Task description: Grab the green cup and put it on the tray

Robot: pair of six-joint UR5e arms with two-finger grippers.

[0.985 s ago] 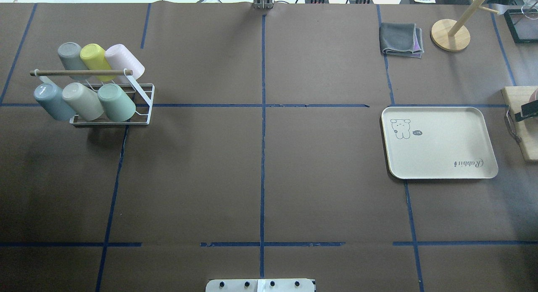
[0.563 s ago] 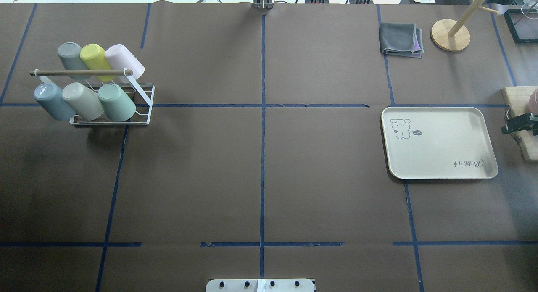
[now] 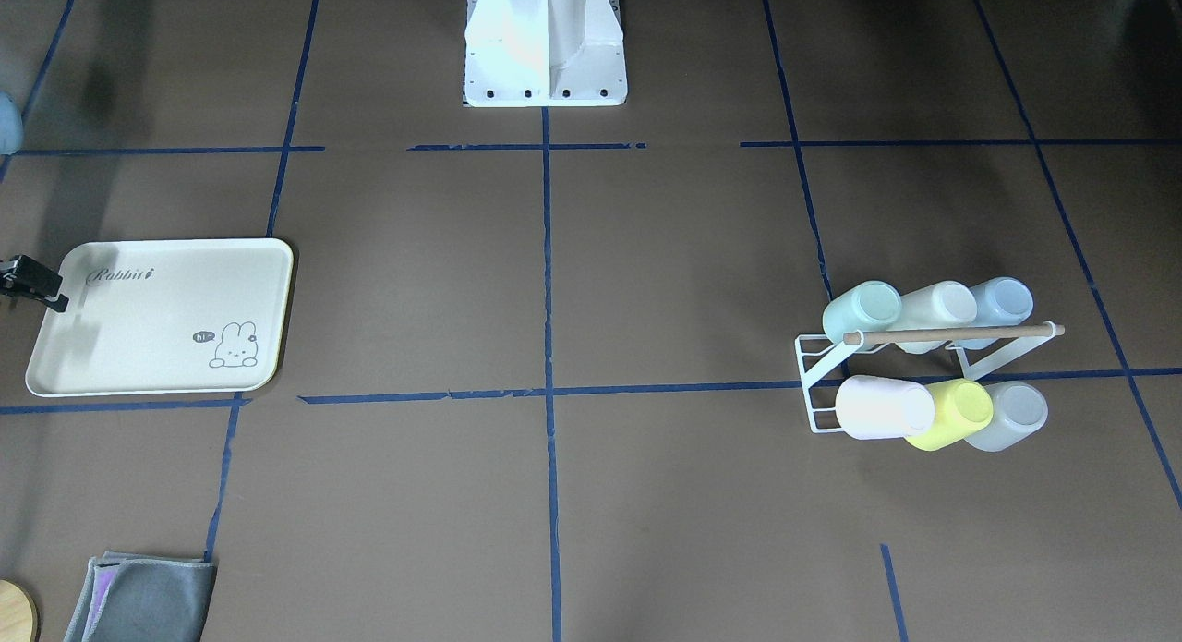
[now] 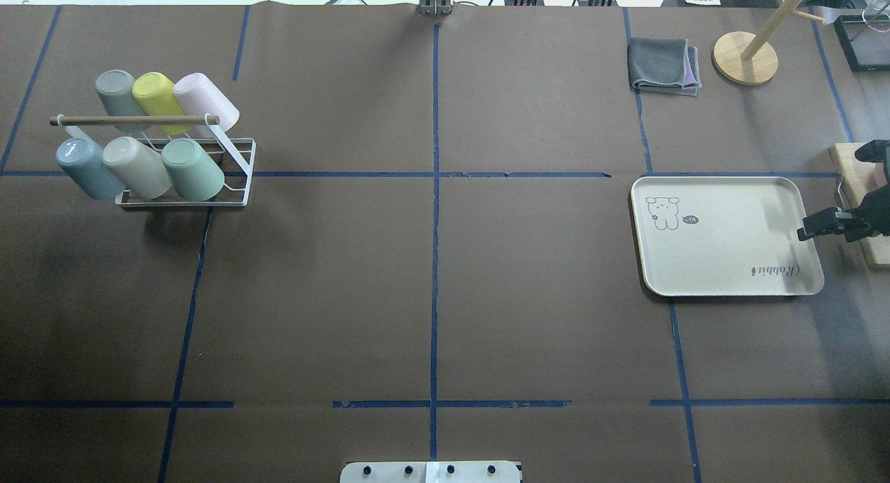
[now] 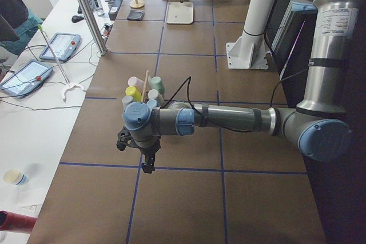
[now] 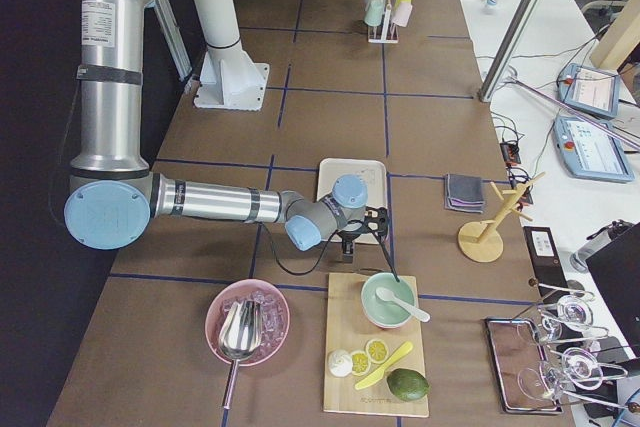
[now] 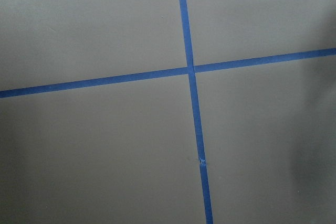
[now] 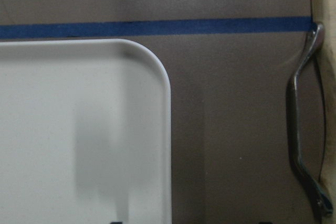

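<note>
One green cup (image 4: 192, 169) sat untouched on rack (image 4: 229, 203); approach stage. Right gripper (image 4: 815, 227) fingers apart at tray (image 4: 730, 250) edge; left gripper (image 5: 147, 167) open. Nxt: grip tray edge.

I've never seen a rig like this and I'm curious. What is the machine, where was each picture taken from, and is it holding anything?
It is a robot with two arms at a table. Two pictures look down from above, two from the table's ends, two from wrist cameras. A white rack holds six cups, the green cup among them. The cream tray sits apart. The right tool hovers by the tray's edge, open, holding nothing. The left tool hangs over the table, open.
</note>
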